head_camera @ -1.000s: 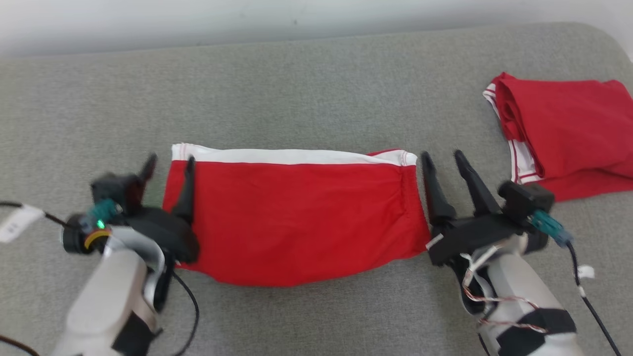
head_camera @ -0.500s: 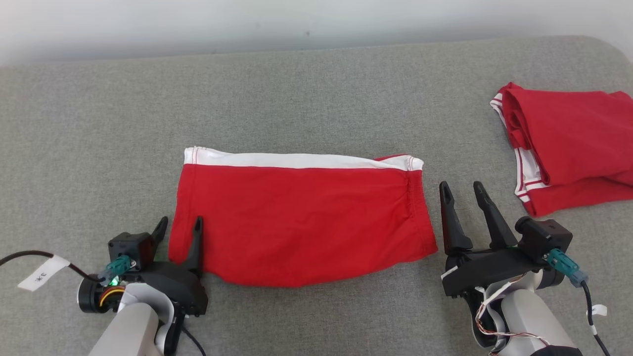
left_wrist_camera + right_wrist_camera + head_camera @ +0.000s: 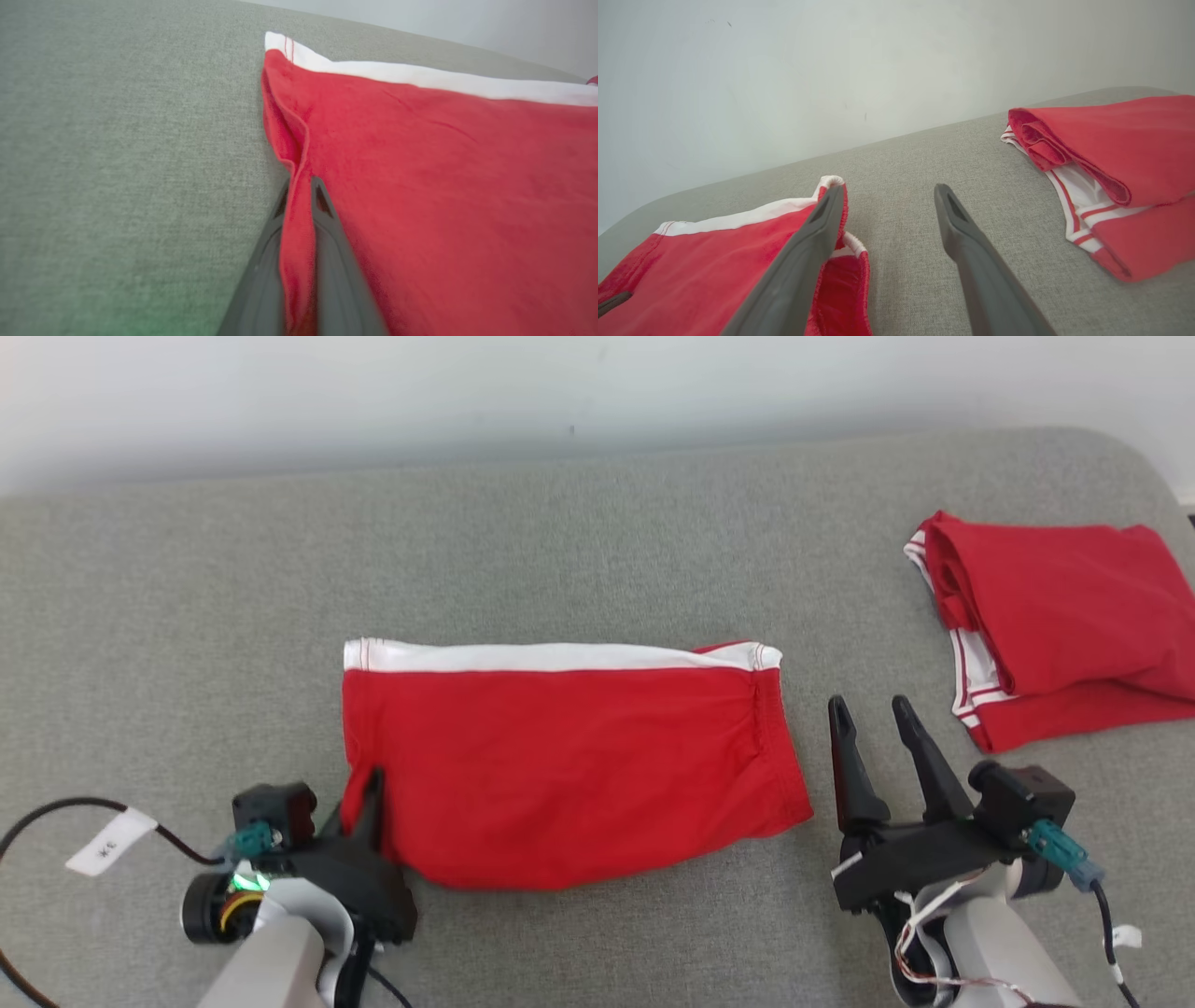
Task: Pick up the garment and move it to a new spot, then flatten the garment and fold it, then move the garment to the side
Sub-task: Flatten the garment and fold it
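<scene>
At mid-cushion (image 3: 597,551): garment (image 3: 569,765) flat, long axis left-to-right | left gripper (image 3: 301,193) pinching its near-left edge | right gripper (image 3: 870,707) spread, just beside the right edge, not touching, likely the next grip | pile (image 3: 1055,616) well apart, far right

The head view looks forward and down from well above the grey cushion (image 3: 597,551), taking in the whole garment (image 3: 569,765) at centre, a second red pile (image 3: 1064,616) at 2 o'clock and the pale wall (image 3: 467,392) at 12. The left wrist view sits low and very close, skimming along the garment's left edge toward its white band (image 3: 444,79) — the head view's 8 o'clock area. The right wrist view, low but farther back, faces the wall; it shares the garment's right end and the pile.
</scene>
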`<state>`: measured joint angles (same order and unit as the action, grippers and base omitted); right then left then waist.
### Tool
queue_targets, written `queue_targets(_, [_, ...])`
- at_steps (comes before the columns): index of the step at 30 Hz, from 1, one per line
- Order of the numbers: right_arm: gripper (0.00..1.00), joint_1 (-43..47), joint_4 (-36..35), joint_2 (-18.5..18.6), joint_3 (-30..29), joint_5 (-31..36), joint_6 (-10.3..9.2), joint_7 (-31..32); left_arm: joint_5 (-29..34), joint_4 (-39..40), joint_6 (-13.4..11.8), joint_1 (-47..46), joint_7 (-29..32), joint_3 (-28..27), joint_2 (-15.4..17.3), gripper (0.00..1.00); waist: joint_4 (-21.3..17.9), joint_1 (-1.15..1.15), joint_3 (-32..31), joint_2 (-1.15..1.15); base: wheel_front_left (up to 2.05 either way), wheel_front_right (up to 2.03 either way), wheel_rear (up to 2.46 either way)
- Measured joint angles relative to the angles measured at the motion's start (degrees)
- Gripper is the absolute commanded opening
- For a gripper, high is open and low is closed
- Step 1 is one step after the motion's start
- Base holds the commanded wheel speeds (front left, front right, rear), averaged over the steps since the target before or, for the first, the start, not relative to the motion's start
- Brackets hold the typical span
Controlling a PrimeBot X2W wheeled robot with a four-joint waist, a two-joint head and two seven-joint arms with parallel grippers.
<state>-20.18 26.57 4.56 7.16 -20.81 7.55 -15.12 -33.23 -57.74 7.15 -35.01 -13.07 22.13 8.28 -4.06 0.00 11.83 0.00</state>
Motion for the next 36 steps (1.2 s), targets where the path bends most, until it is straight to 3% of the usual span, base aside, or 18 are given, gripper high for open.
queue_targets(16, [1.00, 6.31, 1.30, -0.35, -1.60, -0.20, 0.00, 0.00, -2.50, 1.99, 0.36, 7.53, -1.25, 2.89, 0.25, 0.00, 2.37, 0.00, -8.02, 0.01, 0.00, 0.00, 0.00])
queue_targets(17, [1.00, 6.38, 1.48, -0.31, -1.49, -0.20, 0.00, 0.00, -2.50, 2.25, 0.36, 7.89, -1.34, 2.90, 0.29, 0.07, 2.49, 0.00, -8.27, 0.00, 0.00, 0.00, 0.00])
queue_targets(18, [1.00, 6.38, 1.53, -0.27, -1.45, -0.22, 0.00, 0.00, -2.46, 2.59, 0.36, 8.12, -1.48, 2.88, 0.29, 0.48, 2.57, 0.00, -8.48, 0.00, 0.00, 0.00, 0.00])
queue_targets(19, [1.00, 6.41, 1.58, -0.24, -1.34, -0.27, 0.00, 0.00, -2.03, 3.04, 0.34, 8.14, -1.57, 2.89, 0.38, 1.00, 2.60, 0.00, -8.66, 0.00, 0.00, 0.00, 0.00])
queue_targets(26, [1.00, 7.40, 0.07, 0.16, -1.71, -0.21, 0.00, 0.00, 1.72, 13.63, -2.43, 11.74, -1.83, -2.20, 2.11, 1.00, 2.56, 0.00, -9.91, 0.01, 0.00, 0.00, 0.00])
queue_targets(36, [1.00, 10.96, -6.41, 1.30, -5.59, 1.34, 0.00, -0.01, 13.71, 32.84, -8.39, 23.01, -1.97, -9.58, 5.08, 1.00, 3.56, 0.00, -12.27, 0.00, 0.00, 0.00, 0.00])
